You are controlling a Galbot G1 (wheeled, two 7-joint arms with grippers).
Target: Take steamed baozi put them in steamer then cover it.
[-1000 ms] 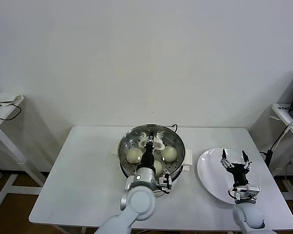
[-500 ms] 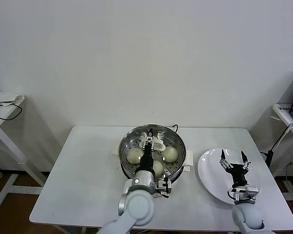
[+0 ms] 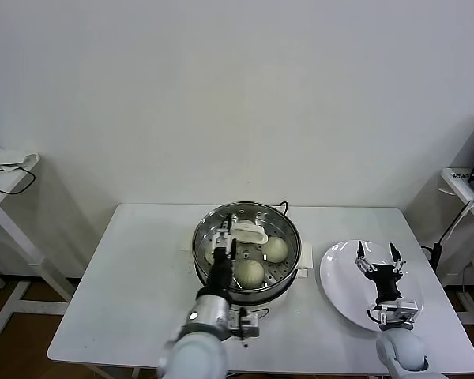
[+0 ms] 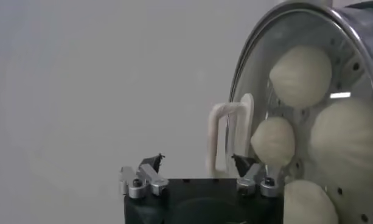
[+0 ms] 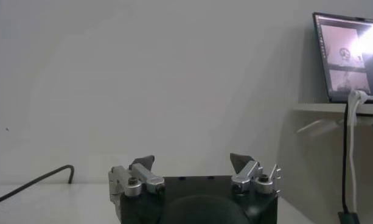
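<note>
A: Head view first. What sits at the centre of the frame?

B: The steamer (image 3: 246,254), a round shiny steel pot with a perforated tray, on the white table (image 3: 134,276). The cover (image 3: 247,237) lies on it, clear glass in a metal rim; its cream-white oblong handle (image 3: 250,232) runs roughly left to right. Through the glass I count 2 steamed baozi (image 3: 250,272) plainly, smooth, round and cream-white.

A: And the grippers?

B: The left gripper (image 3: 222,239) hovers over the pot's left half, fingers spread, holding nothing. The right gripper (image 3: 377,257) is released over the flat white plate (image 3: 344,284) at lower right.

A: Left wrist view?

B: The pot fills the right side, 4 buns inside, the handle standing on end mid-frame, the fingers apart.

A: Right wrist view?

B: Parted fingertips against a plain wall; a laptop (image 5: 347,58) at upper right.
</note>
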